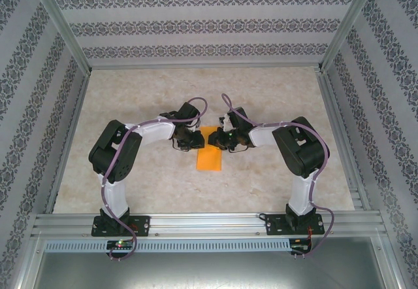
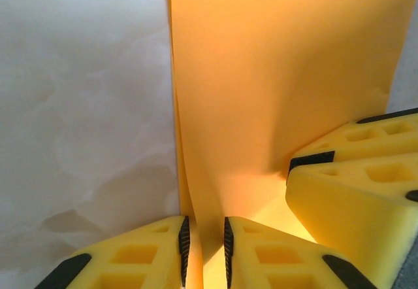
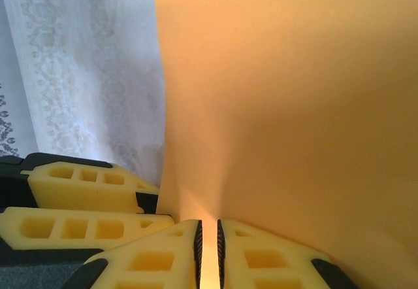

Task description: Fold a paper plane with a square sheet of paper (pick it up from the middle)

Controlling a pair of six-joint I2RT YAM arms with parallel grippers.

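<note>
The square sheet of paper (image 1: 209, 159) sits over the middle of the marble tabletop (image 1: 150, 187), caught between the two arms where they meet. Its near end reaches back toward the bases, and its far end shows between the wrists. The right claw (image 3: 209, 253) straddles it: the black pads stand a little apart with only the thin orange edge between them. The left claw (image 2: 206, 253) also has the paper running between its pads, and the gap there is plainly wider than the paper. I cannot tell whether it is pinching or merely straddling the edge. That loose hold looks like the main risk. If either arm moves while both sides are loose, the paper would likely slide through the pads, so any crease would land crooked. The two claws are also very close, and the right one's yellow fingers (image 2: 356, 184) sit just beside the left pair, so a small inward shift could knock foam against foam and crumple the paper between them. The sheet already bows softly above each grip. Pulling the arms apart with both sides clamped could tear such thin paper, and pushing them together could buckle it into a stray fold off the centre line. A hard squeeze near the edge might also leave a dent where no fold is wanted.
</note>
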